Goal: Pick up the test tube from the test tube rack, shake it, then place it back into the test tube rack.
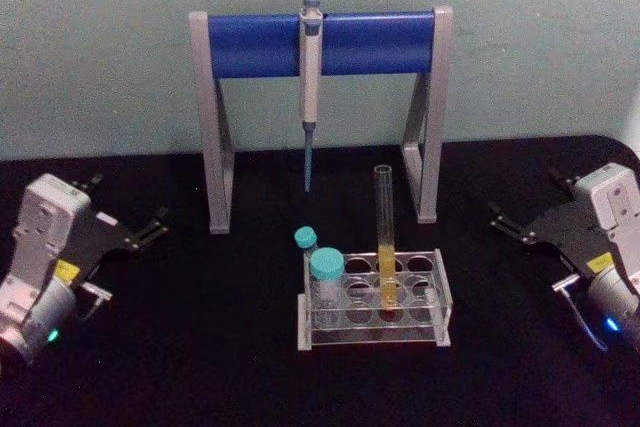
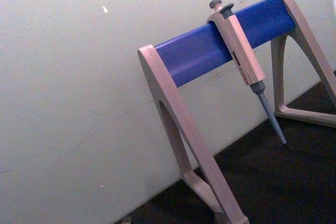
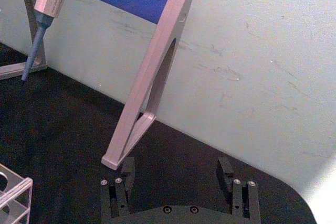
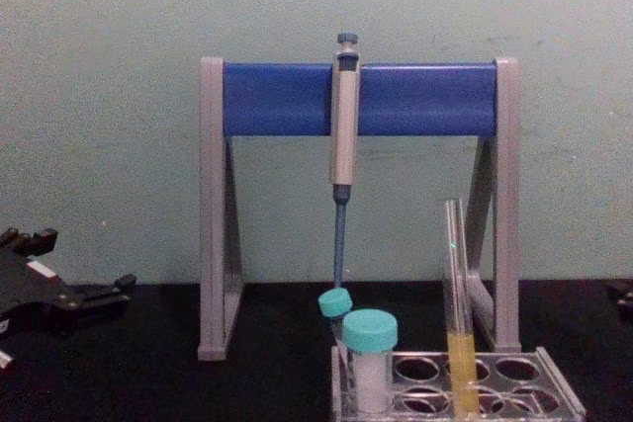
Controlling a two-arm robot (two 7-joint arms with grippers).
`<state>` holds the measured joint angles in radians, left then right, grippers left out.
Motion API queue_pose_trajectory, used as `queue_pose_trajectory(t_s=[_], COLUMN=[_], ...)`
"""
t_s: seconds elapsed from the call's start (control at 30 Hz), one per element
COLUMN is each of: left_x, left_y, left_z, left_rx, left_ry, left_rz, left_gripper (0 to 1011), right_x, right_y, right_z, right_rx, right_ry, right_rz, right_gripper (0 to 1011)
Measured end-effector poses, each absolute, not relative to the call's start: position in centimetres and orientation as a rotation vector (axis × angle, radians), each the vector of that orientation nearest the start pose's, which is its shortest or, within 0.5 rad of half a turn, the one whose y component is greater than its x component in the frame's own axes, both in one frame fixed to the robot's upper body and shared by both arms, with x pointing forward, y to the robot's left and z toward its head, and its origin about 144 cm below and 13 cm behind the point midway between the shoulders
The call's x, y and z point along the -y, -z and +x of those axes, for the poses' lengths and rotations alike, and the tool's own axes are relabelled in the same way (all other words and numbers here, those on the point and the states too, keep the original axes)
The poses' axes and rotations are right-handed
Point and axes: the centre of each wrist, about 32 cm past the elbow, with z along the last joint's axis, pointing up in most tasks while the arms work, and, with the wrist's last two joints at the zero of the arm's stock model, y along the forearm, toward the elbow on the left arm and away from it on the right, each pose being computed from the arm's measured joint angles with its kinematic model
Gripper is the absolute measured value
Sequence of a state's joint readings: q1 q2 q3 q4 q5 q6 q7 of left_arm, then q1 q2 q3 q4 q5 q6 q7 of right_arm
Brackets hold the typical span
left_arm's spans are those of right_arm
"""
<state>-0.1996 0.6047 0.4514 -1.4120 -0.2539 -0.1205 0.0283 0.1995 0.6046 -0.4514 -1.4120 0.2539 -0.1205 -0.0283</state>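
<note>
Black tabletop (image 1: 200, 377) runs back to a pale green wall (image 1: 100, 47). Near the front edge stands the rack (image 1: 372, 340), a low clear plastic block with rows of round holes. The test tube (image 1: 385, 237) stands upright in a hole just right of the rack's middle. Yellow-orange liquid fills its lower part, and its open top rises well above the rack. Two teal-capped vials (image 1: 326, 272) sit at the rack's left end, one behind the other.

Behind the rack is a stand (image 1: 250, 44) with grey legs and a blue bar, and a pipette (image 1: 311, 77) hangs from the bar, tip down.

Well to the left of the rack, the left gripper (image 1: 128, 202) has its fingers spread and holds nothing. Well to the right of the rack, the right gripper (image 1: 525, 197) likewise has its fingers apart and is empty.
</note>
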Motion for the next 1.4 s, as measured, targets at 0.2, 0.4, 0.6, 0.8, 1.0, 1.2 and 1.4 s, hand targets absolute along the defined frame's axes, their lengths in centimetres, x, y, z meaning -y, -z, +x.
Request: queue_pose_trajectory(t_s=[0.2, 0.4, 0.6, 0.8, 1.0, 1.2, 1.4], left_x=[-30.97, -30.96, -30.97, -30.97, -30.97, -30.97, -30.97], left_y=[-113.98, -113.98, -113.98, -113.98, -113.98, -113.98, -113.98], left_z=[48.86, 48.86, 48.86, 48.86, 48.86, 48.86, 48.86], left_rx=[0.285, 0.285, 0.285, 0.285, 0.285, 0.285, 0.285], left_ry=[-1.248, -1.248, -1.248, -1.248, -1.248, -1.248, -1.248], left_rz=[0.304, 0.304, 0.304, 0.304, 0.304, 0.305, 0.304], left_gripper=[1009, 1009, 1009, 1010, 1010, 1010, 1010], right_x=[30.96, 30.97, 30.97, 30.97, 30.96, 30.97, 30.97], right_y=[-113.98, -113.98, -113.98, -113.98, -113.98, -113.98, -113.98], right_z=[48.86, 48.86, 48.86, 48.86, 48.86, 48.86, 48.86], right_rx=[0.285, 0.285, 0.285, 0.285, 0.285, 0.285, 0.285], right_ry=[1.248, 1.248, 1.248, 1.248, 1.248, 1.248, 1.248], right_rz=[-0.304, -0.304, -0.304, -0.304, -0.304, -0.305, -0.304], right_gripper=[1000, 1000, 1000, 1000, 1000, 1000, 1000])
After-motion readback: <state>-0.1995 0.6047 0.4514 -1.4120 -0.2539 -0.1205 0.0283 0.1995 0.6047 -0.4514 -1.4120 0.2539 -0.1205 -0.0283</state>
